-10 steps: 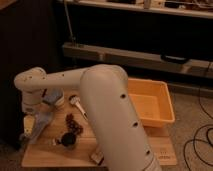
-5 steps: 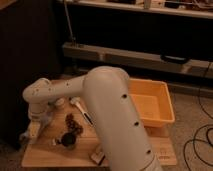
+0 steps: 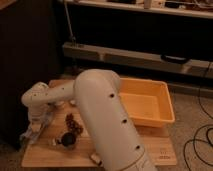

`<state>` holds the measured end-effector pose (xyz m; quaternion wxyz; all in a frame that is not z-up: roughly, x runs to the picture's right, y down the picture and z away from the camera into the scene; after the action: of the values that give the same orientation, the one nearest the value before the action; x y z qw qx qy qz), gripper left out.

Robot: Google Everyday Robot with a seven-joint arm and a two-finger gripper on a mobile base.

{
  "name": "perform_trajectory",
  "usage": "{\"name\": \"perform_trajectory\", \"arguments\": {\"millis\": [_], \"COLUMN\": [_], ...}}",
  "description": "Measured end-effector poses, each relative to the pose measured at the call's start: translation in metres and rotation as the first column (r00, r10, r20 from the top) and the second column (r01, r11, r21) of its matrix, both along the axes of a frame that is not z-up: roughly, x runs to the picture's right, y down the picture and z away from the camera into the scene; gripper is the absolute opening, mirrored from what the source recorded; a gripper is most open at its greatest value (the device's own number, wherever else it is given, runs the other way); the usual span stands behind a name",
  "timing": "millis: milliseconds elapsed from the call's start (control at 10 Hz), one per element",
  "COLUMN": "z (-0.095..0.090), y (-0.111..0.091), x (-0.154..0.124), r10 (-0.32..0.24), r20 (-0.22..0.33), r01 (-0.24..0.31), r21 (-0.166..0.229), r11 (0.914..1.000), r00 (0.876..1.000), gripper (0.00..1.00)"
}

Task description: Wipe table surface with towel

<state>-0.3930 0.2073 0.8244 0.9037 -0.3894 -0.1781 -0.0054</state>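
Note:
The table surface (image 3: 115, 150) is a small light-brown wooden top in the lower half of the camera view. A wrinkled grey-blue towel (image 3: 45, 118) lies at its left edge, partly draped over the side. My white arm rises from the bottom centre, bends and reaches left. Its gripper (image 3: 35, 126) points down right at the towel, at or just above the cloth. The wrist and the dim light hide how gripper and towel meet.
An orange plastic tub (image 3: 147, 102) takes up the table's right part. A small dark cup (image 3: 67, 140) and a brown knobbly clump (image 3: 73, 123) sit just right of the towel. A small wooden block (image 3: 95, 159) lies at the front edge. Dark shelving stands behind.
The wrist has dropped lower and shifted slightly right, bringing the gripper down onto the towel's spot at the left edge. The other things on the table have not moved.

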Motion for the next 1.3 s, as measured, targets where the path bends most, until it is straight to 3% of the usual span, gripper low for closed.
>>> {"name": "perform_trajectory", "arguments": {"millis": [200, 300, 900, 1100, 1300], "z": [0.008, 0.008, 0.005, -0.012, -0.043], "y": [0.003, 0.002, 0.001, -0.015, -0.041], "x": [0.001, 0.003, 0.01, 0.036, 0.053], "r10": [0.002, 0.002, -0.001, 0.034, 0.073], "r20": [0.011, 0.009, 0.001, -0.01, 0.003], "r01": [-0.002, -0.002, 0.001, -0.034, -0.072], "r21": [-0.005, -0.007, -0.01, -0.022, -0.02], "r11": [1.0, 1.0, 0.9999, 0.9992, 0.9972], "r00": [1.0, 1.0, 1.0, 0.999, 0.997], "gripper": [0.06, 0.02, 0.0, 0.0, 0.0]}}
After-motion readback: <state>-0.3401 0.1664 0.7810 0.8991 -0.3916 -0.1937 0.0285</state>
